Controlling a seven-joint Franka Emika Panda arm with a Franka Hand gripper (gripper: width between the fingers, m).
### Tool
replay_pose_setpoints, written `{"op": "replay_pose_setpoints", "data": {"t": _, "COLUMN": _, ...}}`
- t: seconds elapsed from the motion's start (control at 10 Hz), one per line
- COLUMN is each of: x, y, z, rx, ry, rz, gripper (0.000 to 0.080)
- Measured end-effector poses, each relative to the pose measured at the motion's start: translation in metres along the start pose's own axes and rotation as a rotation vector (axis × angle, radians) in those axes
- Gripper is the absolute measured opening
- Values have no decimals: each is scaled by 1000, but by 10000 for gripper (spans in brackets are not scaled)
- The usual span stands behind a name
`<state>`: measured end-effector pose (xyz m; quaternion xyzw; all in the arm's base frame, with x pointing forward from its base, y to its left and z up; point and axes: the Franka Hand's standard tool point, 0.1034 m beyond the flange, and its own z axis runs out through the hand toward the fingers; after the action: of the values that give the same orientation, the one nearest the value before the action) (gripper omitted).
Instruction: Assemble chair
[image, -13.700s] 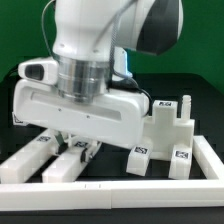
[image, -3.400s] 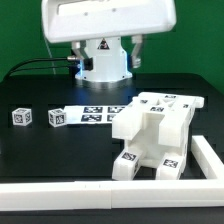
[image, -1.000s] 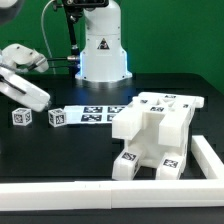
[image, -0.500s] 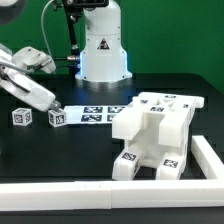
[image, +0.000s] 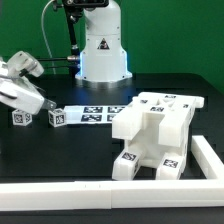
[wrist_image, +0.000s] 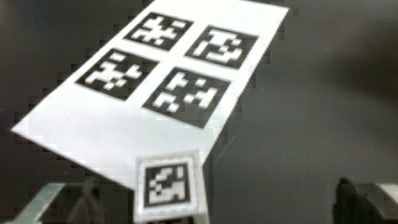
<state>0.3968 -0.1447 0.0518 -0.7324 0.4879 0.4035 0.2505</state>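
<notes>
two wide-apart jaws slightly higher than before, near small tagged cube (image: 56, 117)

A thin white marker board (image: 103, 112) printed with square tags lies flat on the black surface (image: 70, 155). A small tagged cube (image: 57, 117) sits just beside its end at the exterior view's left. A second cube (image: 20, 117) stands farther left. A white rail (image: 90, 190) borders the front.

The exterior view faces the arm's base (image: 103, 50); the wrist view (close, downward) shares the marker board (image: 100, 112) (wrist_image: 111, 112).
</notes>
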Motion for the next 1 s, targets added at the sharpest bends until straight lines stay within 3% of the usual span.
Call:
{"op": "replay_pose_setpoints", "data": {"t": 0.2, "x": 0, "y": -1, "z": 1, "rx": -1, "ry": 0, "rz": -1, "gripper": 649}}
{"op": "replay_pose_setpoints", "data": {"t": 0.3, "x": 1, "y": 0, "z": 3, "rx": 13, "ry": -5, "rz": 6, "gripper": 649}}
{"op": "replay_pose_setpoints", "data": {"t": 0.4, "x": 4, "y": 4, "z": 15, "rx": 69, "ry": -35, "rz": 44, "gripper": 649}}
{"op": "replay_pose_setpoints", "data": {"t": 0.5, "x": 8, "y": 11, "z": 24, "rx": 85, "ry": -43, "rz": 70, "gripper": 649}}
{"op": "replay_pose_setpoints", "data": {"t": 0.7, "x": 9, "y": 14, "z": 42, "rx": 71, "ry": -45, "rz": 78, "gripper": 649}}
{"op": "replay_pose_setpoints", "data": {"t": 1.0, "x": 15, "y": 19, "z": 47, "rx": 65, "ry": -51, "rz": 92, "gripper": 649}}
